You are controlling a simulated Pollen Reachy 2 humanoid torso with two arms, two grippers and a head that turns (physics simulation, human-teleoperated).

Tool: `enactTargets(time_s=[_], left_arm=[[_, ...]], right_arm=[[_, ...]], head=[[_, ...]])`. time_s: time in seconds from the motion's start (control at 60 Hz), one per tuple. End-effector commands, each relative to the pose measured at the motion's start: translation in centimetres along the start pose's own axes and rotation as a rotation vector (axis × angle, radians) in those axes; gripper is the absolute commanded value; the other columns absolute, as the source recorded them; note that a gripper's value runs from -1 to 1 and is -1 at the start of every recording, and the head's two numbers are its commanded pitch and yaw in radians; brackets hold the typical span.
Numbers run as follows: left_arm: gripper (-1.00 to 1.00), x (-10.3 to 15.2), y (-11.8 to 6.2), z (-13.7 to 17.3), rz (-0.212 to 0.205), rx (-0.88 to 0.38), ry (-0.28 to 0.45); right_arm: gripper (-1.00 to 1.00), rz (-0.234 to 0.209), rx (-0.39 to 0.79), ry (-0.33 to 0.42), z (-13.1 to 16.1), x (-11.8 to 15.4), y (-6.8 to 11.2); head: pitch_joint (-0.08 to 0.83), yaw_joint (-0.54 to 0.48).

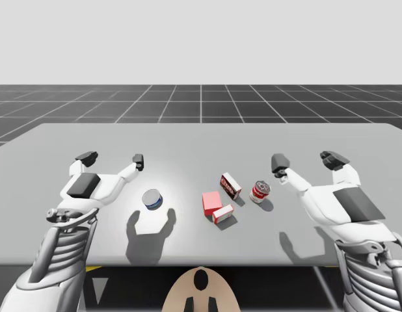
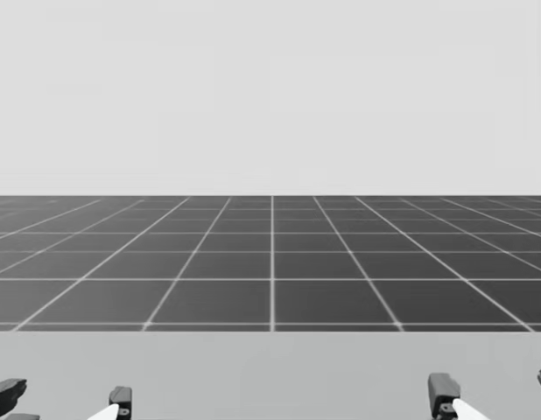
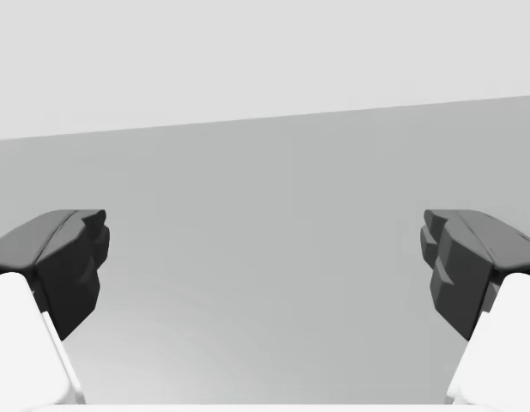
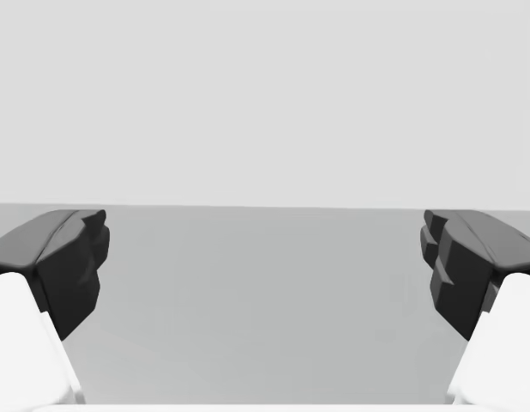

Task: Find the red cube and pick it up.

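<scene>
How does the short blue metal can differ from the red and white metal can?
The short blue metal can has a blue wall; the red and white metal can a red one with a white patch. The blue can is squat and wide, the red can narrower and taller. The blue can sits alone; the red can is near a dark red box. Both are round, with grey tops.

Small red cube flat on the table, near its front middle.
</scene>
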Motion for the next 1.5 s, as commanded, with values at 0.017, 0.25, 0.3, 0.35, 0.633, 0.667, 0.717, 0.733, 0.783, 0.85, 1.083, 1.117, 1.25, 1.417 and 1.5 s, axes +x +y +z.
enactTargets(time_s=[0.017,0.25,0.3,0.35,0.633,0.667,0.717,0.733,0.783,0.85,1.083,1.117,1.25,1.417,1.5], left_arm=[[-1.0,-0.03,0.05,-0.05,-0.002,0.0,0.001],[-1.0,-0.08,0.18,-0.08,-0.002,0.002,0.002],[-1.0,-0.11,0.19,-0.11,-0.004,0.002,0.002],[-1.0,-0.12,0.19,-0.12,-0.006,0.003,0.001],[-1.0,-0.19,0.19,-0.21,-0.016,0.0,-0.001],[-1.0,-0.18,0.19,-0.21,-0.016,-0.002,-0.001],[-1.0,-0.19,0.2,-0.22,-0.016,-0.002,-0.001],[-1.0,-0.18,0.2,-0.22,-0.016,-0.002,0.0],[-1.0,-0.16,0.16,-0.2,-0.016,-0.002,0.0],[-1.0,-0.16,0.16,-0.2,-0.016,-0.002,0.0],[-1.0,-0.04,0.12,-0.13,-0.014,-0.004,0.002],[-1.0,-0.04,0.12,-0.12,-0.014,-0.005,0.003],[-1.0,-0.03,0.12,-0.08,-0.014,-0.007,0.005],[-1.0,-0.02,0.02,-0.12,-0.014,-0.01,0.009],[-1.0,0.0,-0.1,-0.12,-0.014,-0.015,0.01]], right_arm=[[-1.0,-0.013,-0.04,-0.042,0.13,-0.11,0.04],[-1.0,-0.027,-0.043,-0.037,-0.04,0.09,-0.25],[-1.0,-0.011,-0.049,-0.036,-0.07,0.01,-0.25],[-1.0,-0.004,-0.046,-0.035,-0.09,-0.03,-0.23],[-1.0,0.016,-0.043,-0.038,-0.18,-0.16,-0.21],[-1.0,0.014,-0.043,-0.038,-0.19,-0.14,-0.22],[-1.0,0.012,-0.042,-0.038,-0.18,-0.13,-0.23],[-1.0,0.013,-0.042,-0.038,-0.18,-0.13,-0.23],[-1.0,0.014,-0.043,-0.038,-0.19,-0.11,-0.23],[-1.0,0.014,-0.043,-0.037,-0.17,-0.09,-0.23],[-1.0,0.016,-0.043,-0.038,-0.11,-0.02,-0.15],[-1.0,0.017,-0.043,-0.039,-0.09,-0.02,-0.13],[-1.0,0.018,-0.043,-0.038,-0.09,-0.02,-0.12],[-1.0,0.02,-0.045,-0.038,-0.16,-0.03,-0.08],[-1.0,0.021,-0.044,-0.039,-0.16,-0.02,-0.08]], head=[[0.013,0.01],[0.1,0.0],[0.133,0.0],[0.156,-0.01],[0.376,-0.02],[0.405,-0.02],[0.429,-0.02],[0.445,-0.02],[0.484,-0.02],[0.528,-0.02],[0.621,-0.03],[0.639,-0.03],[0.684,-0.04],[0.718,-0.05],[0.716,-0.05]])
